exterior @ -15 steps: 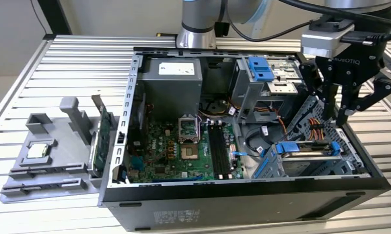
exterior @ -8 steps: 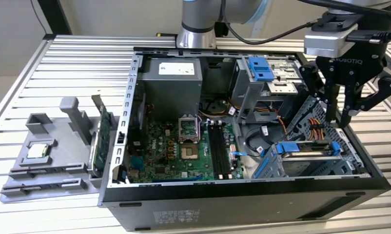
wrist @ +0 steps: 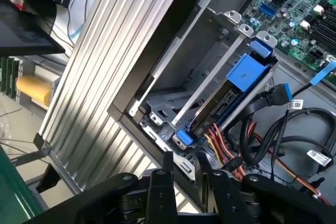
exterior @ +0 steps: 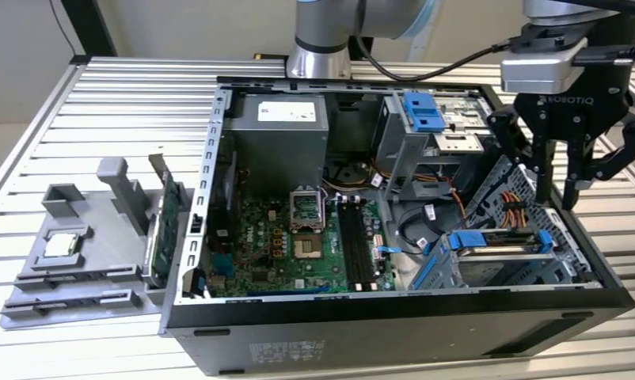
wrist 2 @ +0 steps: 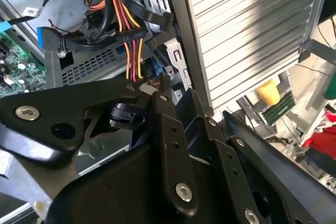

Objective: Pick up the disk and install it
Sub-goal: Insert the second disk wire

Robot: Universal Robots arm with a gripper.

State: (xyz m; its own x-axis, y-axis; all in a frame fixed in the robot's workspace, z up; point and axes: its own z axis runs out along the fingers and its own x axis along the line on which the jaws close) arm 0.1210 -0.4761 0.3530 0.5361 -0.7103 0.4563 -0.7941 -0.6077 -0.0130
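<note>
Open computer case (exterior: 207, 198) lies on the slatted table (exterior: 117, 87). Disk (exterior: 494, 237), grey metal between blue carrier rails, sits in the drive cage at the case's near corner on the exterior view's right, also seen in the first wrist view (wrist: 220, 106). Gripper (exterior: 555, 194) hangs empty just above that cage's outer wall, fingers (exterior: 539, 170) slightly parted, with bare table beyond the case edge.

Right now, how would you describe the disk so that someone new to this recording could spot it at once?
Start at the open black computer case on the slatted metal table. In its corner nearest the exterior view's right, below the black tool, stands a metal drive cage; the disk is the flat grey drive lying in it. Blue plastic rails frame it, unlike the bare blue latch near the case's far wall.
</note>
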